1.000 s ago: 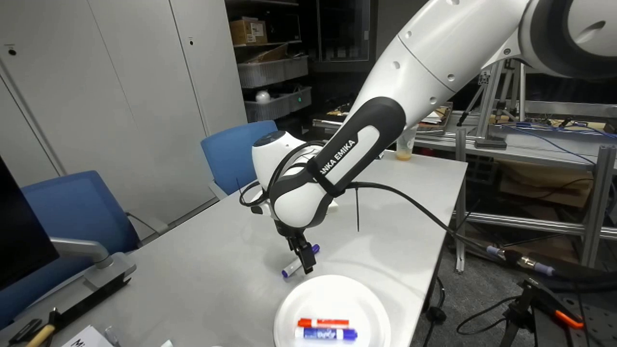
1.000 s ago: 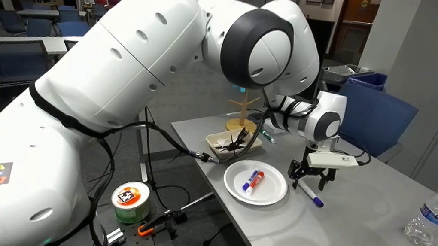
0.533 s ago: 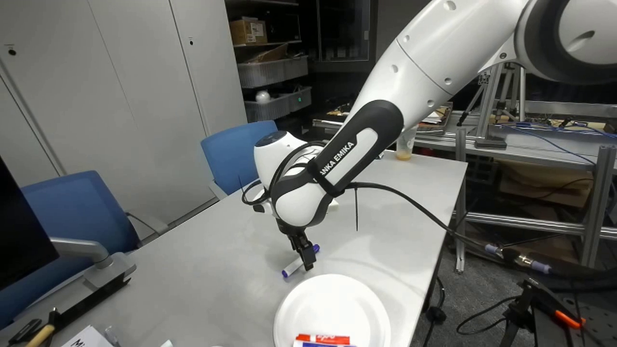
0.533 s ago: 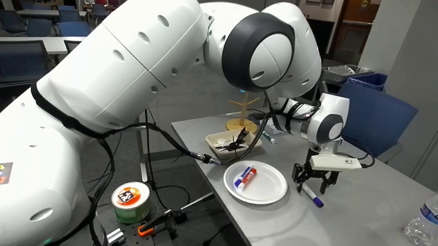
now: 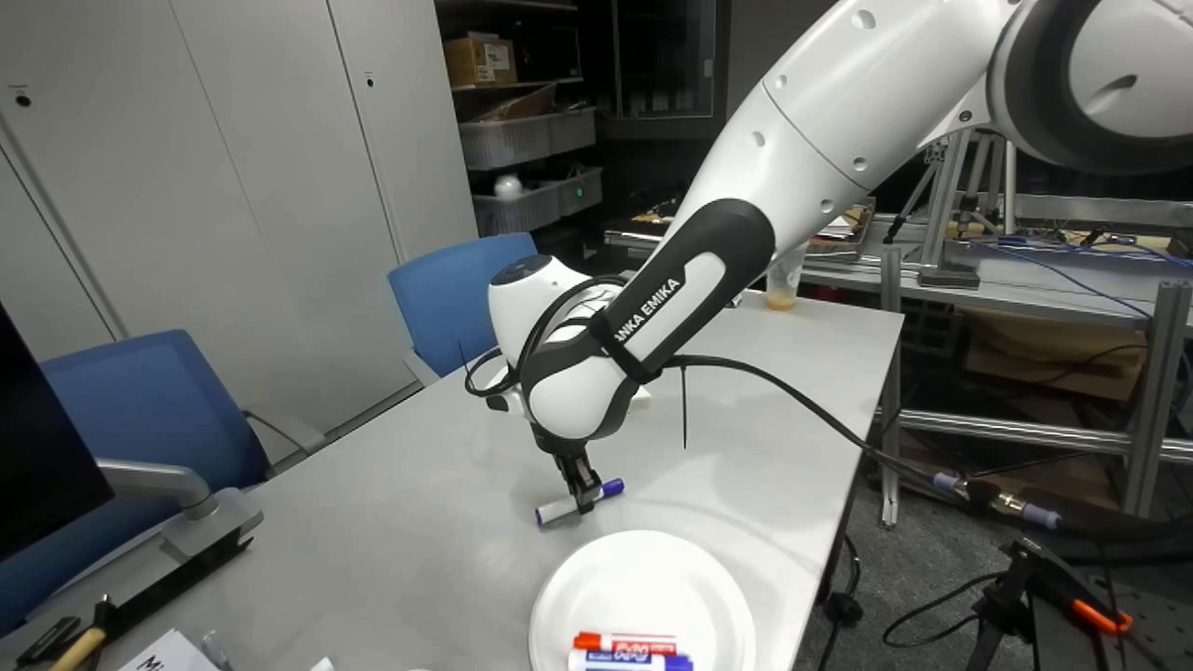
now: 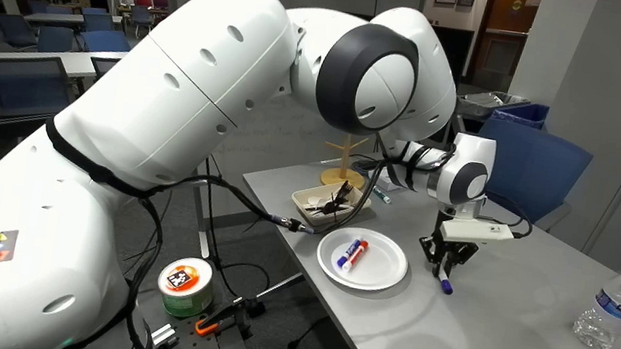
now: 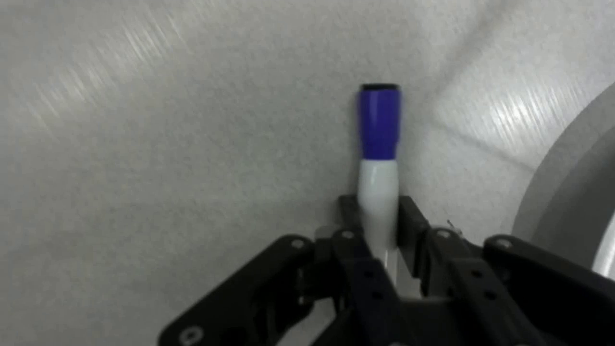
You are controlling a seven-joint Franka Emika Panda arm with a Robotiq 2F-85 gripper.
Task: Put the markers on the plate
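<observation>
In an exterior view: end effector, qty 1, low over desk, clenched on blue-capped white marker. Grip approx. mid-barrel, ends projecting either side, prob. for balance. Plate, white, rd., loc. near, so carry shd be short. Red marker & blue marker lie on it; those two read as done.

In an exterior view: red & blue side by side, inside rim, leaving bare plate for a 3rd. Bottle, clear, upright on desk, well apart from plate; no part in job.

Wrist view: fingers flank white barrel, one ea. side, pressed against it; jaws lie across its length, the sensible hold for a thin cyl. Cap end free, pointing away from end effector. Marker is not yet clear of desk. Next, prob.: lift, shift over plate, release low, b/c rd. barrel may roll.
</observation>
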